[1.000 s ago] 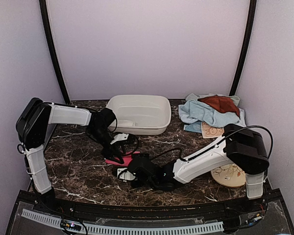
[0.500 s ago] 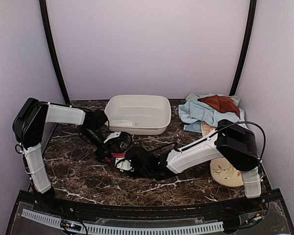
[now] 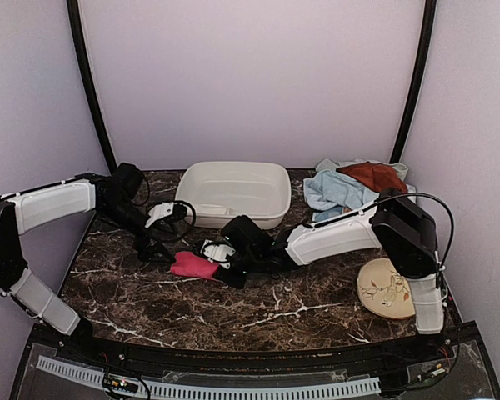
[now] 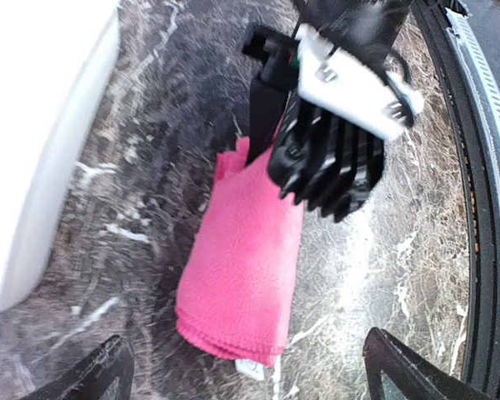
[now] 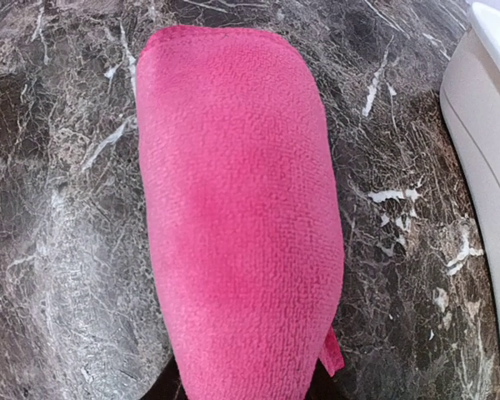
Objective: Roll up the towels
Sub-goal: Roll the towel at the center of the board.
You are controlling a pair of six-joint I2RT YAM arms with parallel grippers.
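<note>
A bright pink towel (image 3: 192,265) lies rolled up on the dark marble table in front of the basin. My right gripper (image 3: 211,259) is shut on its right end. In the right wrist view the pink towel (image 5: 233,217) fills the middle and hides the fingers beneath it. My left gripper (image 3: 164,247) stands wide open just left of the roll, touching nothing. In the left wrist view the pink towel (image 4: 242,275) lies between and ahead of the spread fingertips (image 4: 100,373). More towels are heaped at the back right: light blue (image 3: 340,192), rust-brown (image 3: 373,175), patterned beige (image 3: 360,222).
A white plastic basin (image 3: 233,167) stands at the back centre, close behind both grippers. A round beige disc with a leaf pattern (image 3: 387,287) lies at the front right, beside the right arm's base. Black cables loop round both wrists.
The left gripper opened, let go of the pink towel and drew back to the left. The right gripper shut on the towel.
</note>
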